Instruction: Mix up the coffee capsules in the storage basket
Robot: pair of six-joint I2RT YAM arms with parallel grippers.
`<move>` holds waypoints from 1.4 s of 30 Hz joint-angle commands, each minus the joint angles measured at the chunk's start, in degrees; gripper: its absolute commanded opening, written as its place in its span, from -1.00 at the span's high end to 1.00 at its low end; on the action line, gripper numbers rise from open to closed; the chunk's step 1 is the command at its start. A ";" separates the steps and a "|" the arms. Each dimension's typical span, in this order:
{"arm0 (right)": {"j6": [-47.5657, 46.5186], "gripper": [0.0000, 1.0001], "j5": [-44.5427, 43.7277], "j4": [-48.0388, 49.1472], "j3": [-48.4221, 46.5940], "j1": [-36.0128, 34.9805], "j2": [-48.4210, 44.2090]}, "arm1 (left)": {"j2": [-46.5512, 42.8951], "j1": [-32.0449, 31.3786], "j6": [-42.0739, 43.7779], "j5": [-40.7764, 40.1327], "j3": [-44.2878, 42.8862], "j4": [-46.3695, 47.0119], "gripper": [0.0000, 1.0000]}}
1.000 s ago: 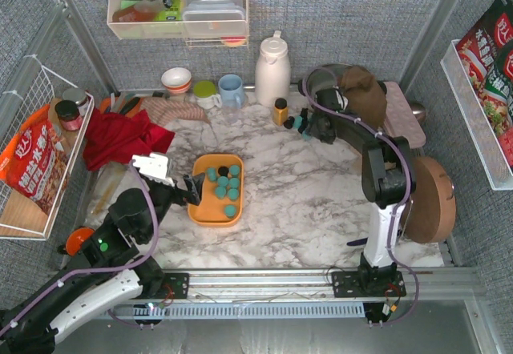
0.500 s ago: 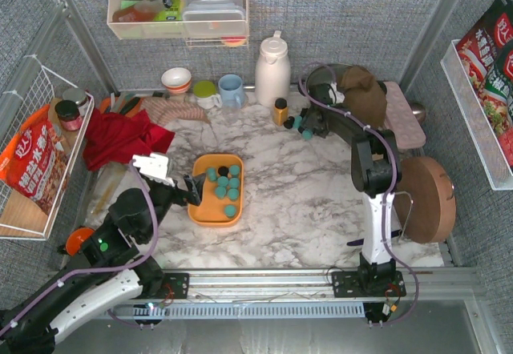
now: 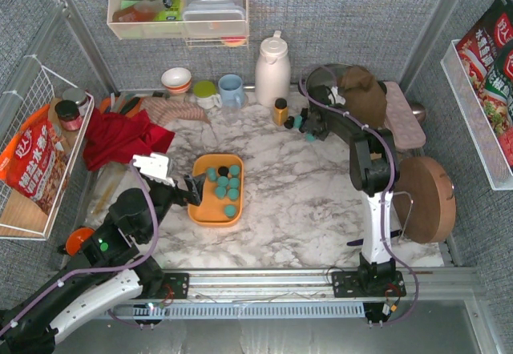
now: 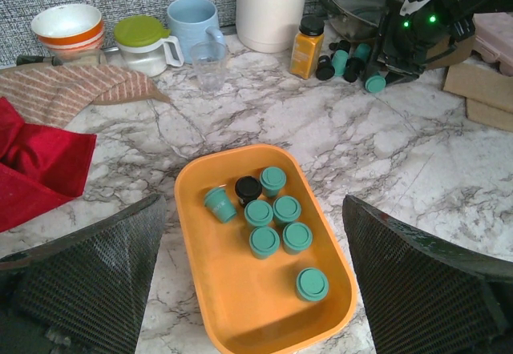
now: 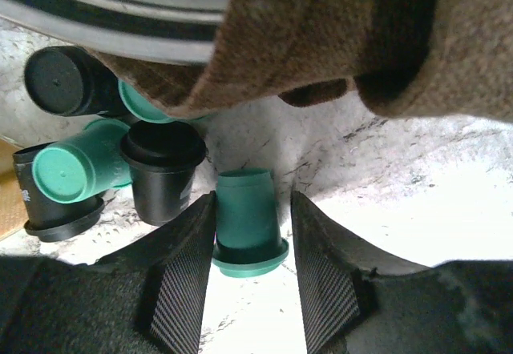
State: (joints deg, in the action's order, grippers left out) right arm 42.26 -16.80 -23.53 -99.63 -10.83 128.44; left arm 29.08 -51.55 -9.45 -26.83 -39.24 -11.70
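Right gripper [image 5: 250, 234] has narrowed its fingers onto a teal capsule [image 5: 245, 219], upper centre of the overhead frame.
Left gripper [image 4: 252, 282] gapes wide over the storage basket [image 4: 210, 290].

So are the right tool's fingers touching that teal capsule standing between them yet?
Cannot tell. In the right wrist view the teal capsule stands between the right tool's fingers, close on both sides, but neither contact nor a clear gap shows.
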 commanded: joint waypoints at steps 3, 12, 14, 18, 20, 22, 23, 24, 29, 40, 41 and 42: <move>1.61 0.12 0.05 -0.35 0.89 -0.11 -0.26 | 0.09 0.13 0.05 -0.02 -0.17 1.02 -0.98; -1.24 0.48 1.67 3.36 8.12 -0.07 -6.93 | 0.45 0.09 -0.21 0.68 -0.15 1.41 -0.98; -2.24 0.56 2.03 4.84 11.02 -0.07 -9.76 | 0.45 0.11 -0.15 0.48 -0.13 1.74 -0.98; -5.07 0.63 4.25 7.06 16.80 -0.13 -15.69 | 0.86 0.09 -0.04 -0.06 0.29 2.23 -0.98; -7.18 0.65 6.10 8.06 19.61 -0.38 -18.93 | 1.22 0.13 0.11 -0.15 0.41 2.53 -0.98; -10.21 0.65 9.03 9.39 22.52 -0.77 -22.67 | 1.78 0.13 0.42 0.06 0.61 3.11 -0.98; -12.02 0.65 10.28 10.13 24.10 -1.10 -24.53 | 2.07 0.09 0.74 0.28 0.89 3.48 -0.98; -13.65 0.65 11.49 10.83 25.46 -1.49 -26.63 | 2.42 0.08 0.97 0.49 1.11 4.05 -0.98; -22.44 0.64 20.24 14.67 31.96 -4.82 -35.98 | 4.48 0.13 0.66 2.00 3.25 8.86 -0.98; -22.64 0.64 34.16 28.81 45.31 -11.68 -49.65 | 14.95 0.04 12.08 21.61 21.02 51.56 -0.98; -22.39 0.64 35.28 29.66 45.79 -12.20 -50.03 | 17.56 0.05 13.62 22.55 21.16 54.28 -0.98; -22.07 0.65 36.32 30.58 46.17 -12.79 -50.47 | 20.18 0.03 15.21 23.57 20.72 55.74 -0.98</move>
State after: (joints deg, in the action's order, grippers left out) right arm 19.46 12.64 -0.32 -54.92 -22.00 79.40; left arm 43.00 -51.55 -1.34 -10.76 -19.09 23.77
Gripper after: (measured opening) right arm 0.375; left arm 0.992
